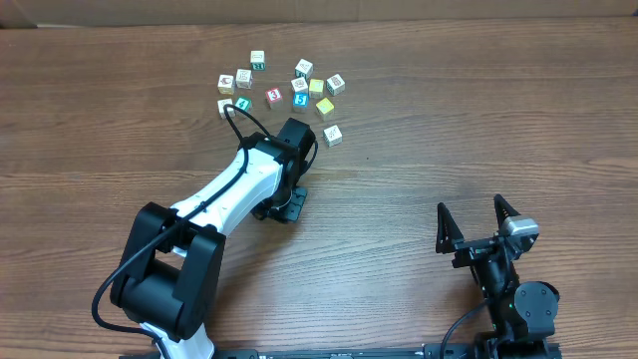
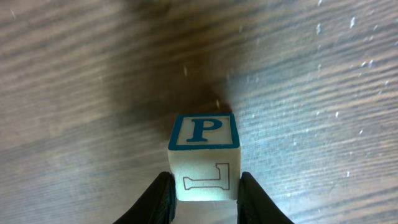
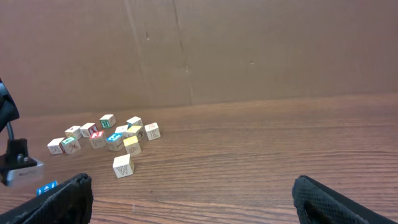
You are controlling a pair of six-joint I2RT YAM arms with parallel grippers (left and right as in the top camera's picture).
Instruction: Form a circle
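Observation:
In the left wrist view a whitish cube with a blue "P" on top and an outlined "L" on its side is held just above the wood. My left gripper is shut on it, one finger pressed against each side. From overhead the left gripper points down at mid-table and hides this cube. The circle's tight group, a yellow cube, a blue one and whitish ones, lies at the far side beyond it. My right gripper stands open and empty at the near right, far from the cubes.
More letter cubes are scattered to the left of the group. A lone whitish cube lies nearer, and the right wrist view shows its "W". A cardboard wall backs the table.

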